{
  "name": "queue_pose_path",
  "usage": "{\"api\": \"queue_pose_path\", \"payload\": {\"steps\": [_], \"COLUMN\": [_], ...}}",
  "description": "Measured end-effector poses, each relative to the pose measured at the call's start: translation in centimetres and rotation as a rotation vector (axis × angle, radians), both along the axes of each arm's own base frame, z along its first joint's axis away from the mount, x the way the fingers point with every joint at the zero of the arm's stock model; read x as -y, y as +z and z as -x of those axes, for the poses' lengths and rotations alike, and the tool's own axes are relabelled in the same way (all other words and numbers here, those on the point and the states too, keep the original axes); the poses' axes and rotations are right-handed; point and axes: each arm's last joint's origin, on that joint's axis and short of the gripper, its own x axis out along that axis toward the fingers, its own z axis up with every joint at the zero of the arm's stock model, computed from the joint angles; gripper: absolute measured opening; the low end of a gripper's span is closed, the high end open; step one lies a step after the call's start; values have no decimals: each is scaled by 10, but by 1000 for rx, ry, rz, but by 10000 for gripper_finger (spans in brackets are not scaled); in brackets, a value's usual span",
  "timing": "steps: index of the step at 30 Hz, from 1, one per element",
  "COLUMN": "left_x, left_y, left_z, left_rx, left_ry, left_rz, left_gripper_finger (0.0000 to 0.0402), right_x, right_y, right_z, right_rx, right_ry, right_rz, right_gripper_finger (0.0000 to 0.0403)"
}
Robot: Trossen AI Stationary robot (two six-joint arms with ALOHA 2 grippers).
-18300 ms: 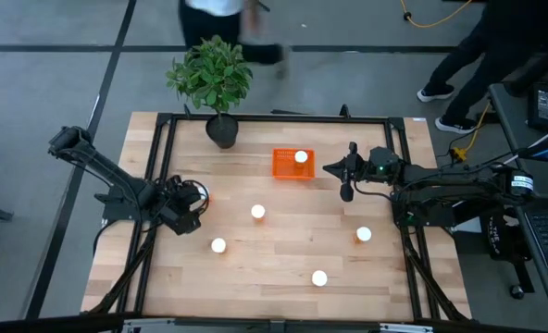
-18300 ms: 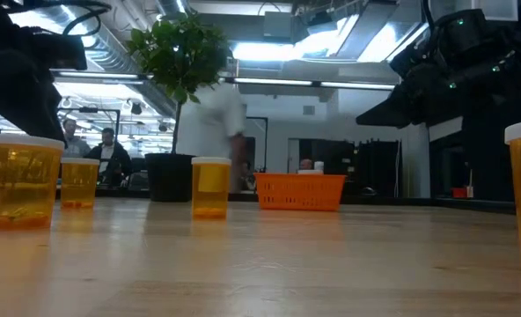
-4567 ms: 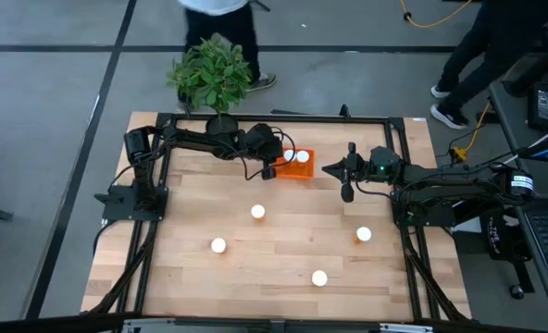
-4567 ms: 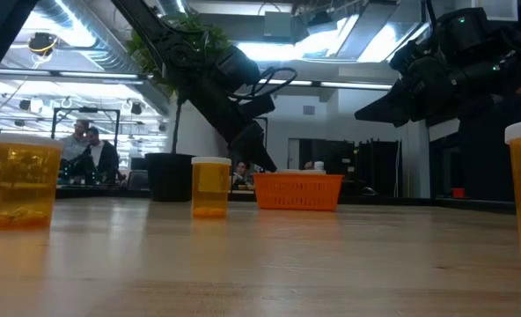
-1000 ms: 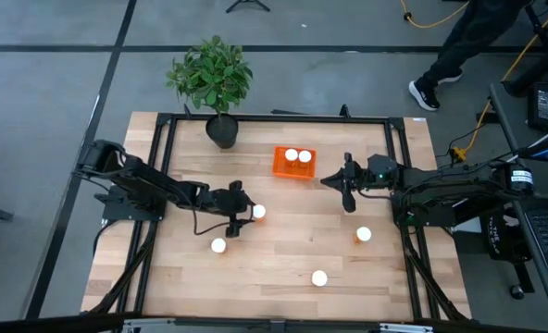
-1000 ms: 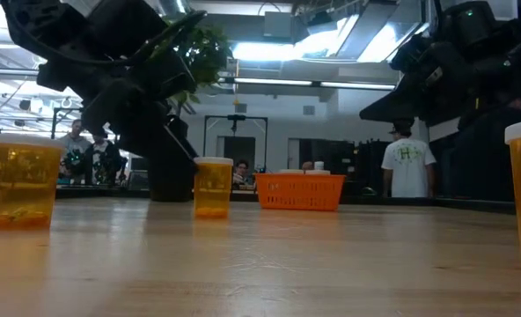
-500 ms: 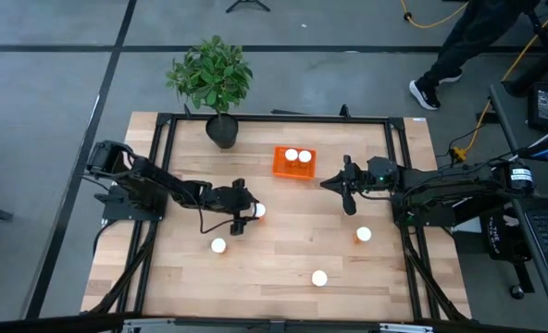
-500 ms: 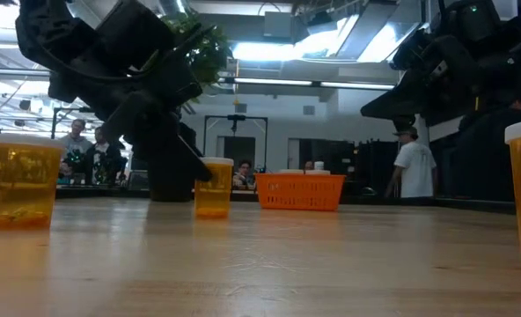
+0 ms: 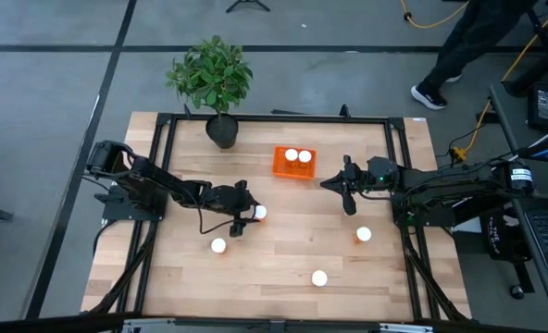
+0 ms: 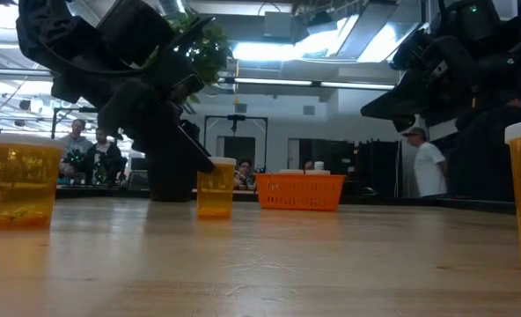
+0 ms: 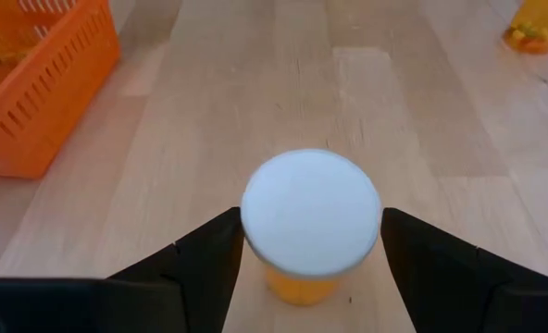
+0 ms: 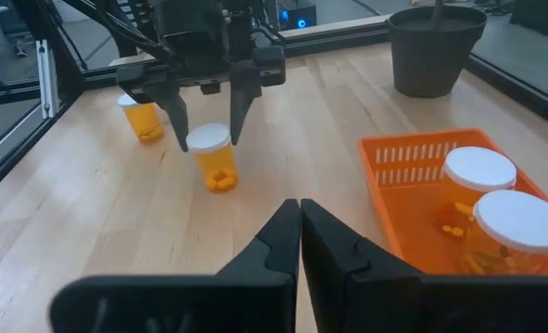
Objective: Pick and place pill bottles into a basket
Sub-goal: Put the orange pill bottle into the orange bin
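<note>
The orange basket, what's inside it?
The basket holds two pill bottles with white caps, and pills show inside the bottles. Its near end is cut off by the picture's edge.

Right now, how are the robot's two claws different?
The left gripper is open, its fingers either side of a pill bottle standing on the table; the right gripper is shut and holds nothing. The left one is low at the table's middle; the right one hangs beside the basket. Both are dark with two fingers.
</note>
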Motion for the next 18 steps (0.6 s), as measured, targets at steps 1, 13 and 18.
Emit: {"api": "queue_pose_path", "payload": {"steps": [1,13,18], "left_x": [0,0,0], "left_y": [0,0,0], "left_z": [0,0,0], "left_rx": [0,0,0], "left_ry": [1,-2,-1], "left_rz": [-1,-11,-12], "left_gripper_finger": [248,240,216], "right_x": [0,0,0], "right_y": [0,0,0], "right_z": [0,0,0], "right_rx": [0,0,0], "right_ry": [0,1,1], "right_rz": [0,2,2], "right_gripper_finger": [18,18,18]}}
